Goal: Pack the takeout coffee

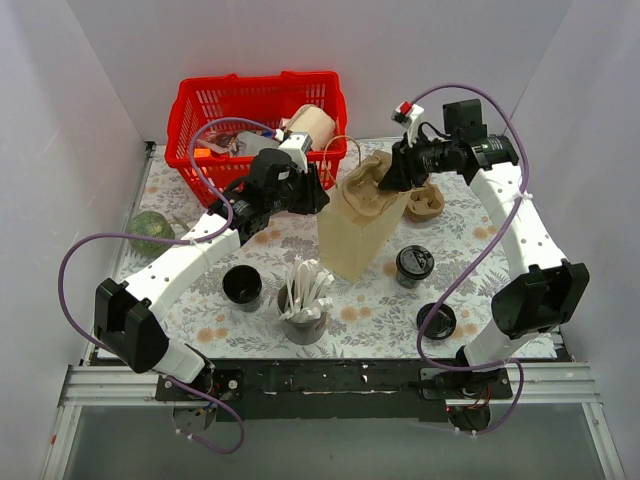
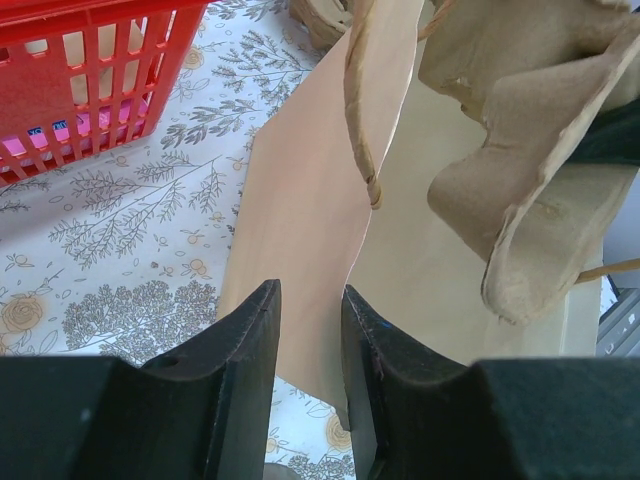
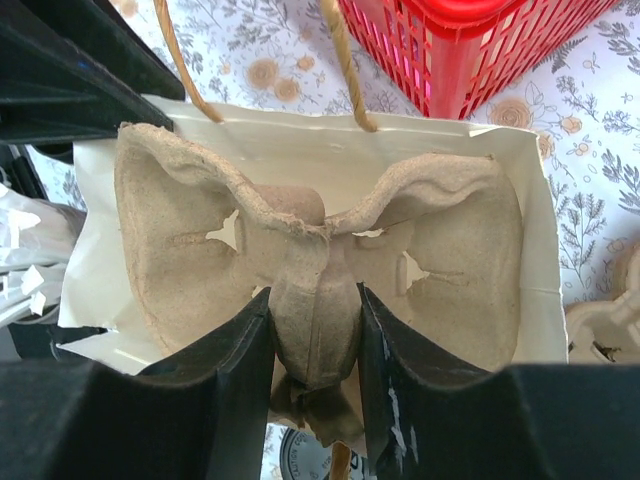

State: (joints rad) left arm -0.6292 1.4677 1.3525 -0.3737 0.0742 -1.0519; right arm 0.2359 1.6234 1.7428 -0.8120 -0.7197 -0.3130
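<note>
Moulded pulp tray (image 3: 180, 260) in right claw (image 3: 312, 310), smooth paper bag (image 3: 300, 140)

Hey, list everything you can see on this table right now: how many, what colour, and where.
basket: one, red, far left, oddments inside
bag: one, tan paper, centre, upright
carrier: two, brown pulp; one in the bag's mouth, one right of the bag
coffee: one, dark, black lid, right of bag
lid: one, black, loose, near right
open cup: one, black, left of bag
grey cup: one, white utensils inside, near centre
green ball: one, left edge
left gripper: black, part open at bag's edge
right gripper: black, clamping the bag's carrier
</note>
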